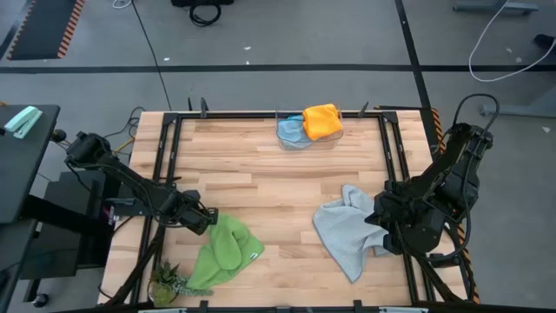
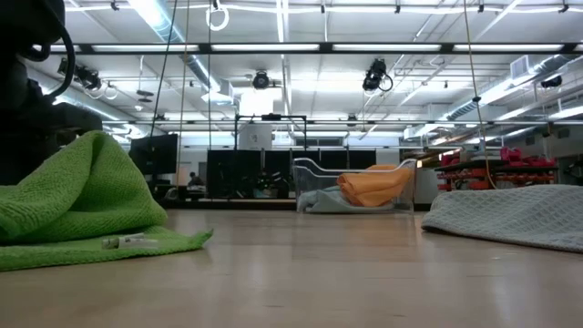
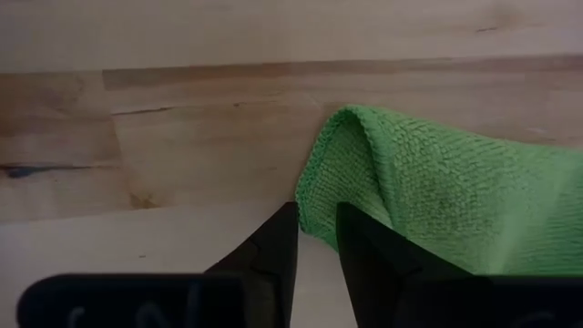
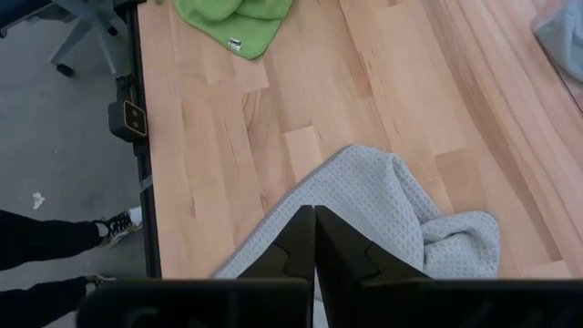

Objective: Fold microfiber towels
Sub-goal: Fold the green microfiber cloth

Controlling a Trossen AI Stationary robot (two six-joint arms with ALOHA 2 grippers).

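Left end effector [image 1: 207,219]: low over the near-left part of the worktop [image 1: 261,174], at the upper edge of the green towel [image 1: 224,252]; in the left wrist view its fingers [image 3: 273,251] stand a little apart with the towel's rolled hem right at their tips; whether they pinch the cloth I cannot tell.
Green towel: crumpled in a heap near the front-left corner, one side raised into a hump, a small white tag lying on its flat part.
Right end effector [image 1: 382,233]: at the near-right side, over the right edge of the grey towel [image 1: 347,230]; fingers [image 4: 301,241] clenched together, with nothing visibly between them.
Grey towel: rumpled on the near-right of the worktop, partly spread, one end bunched by the right arm.
Clear bin [image 1: 306,132]: at the far edge, near the middle.
Orange towel [image 1: 322,121]: folded, in the bin.
Blue towel [image 1: 291,129]: in the same bin, beside and partly under the orange one.
Person: dark trousers and sneakers [image 4: 114,225] on the floor beside the worktop, in the right wrist view.
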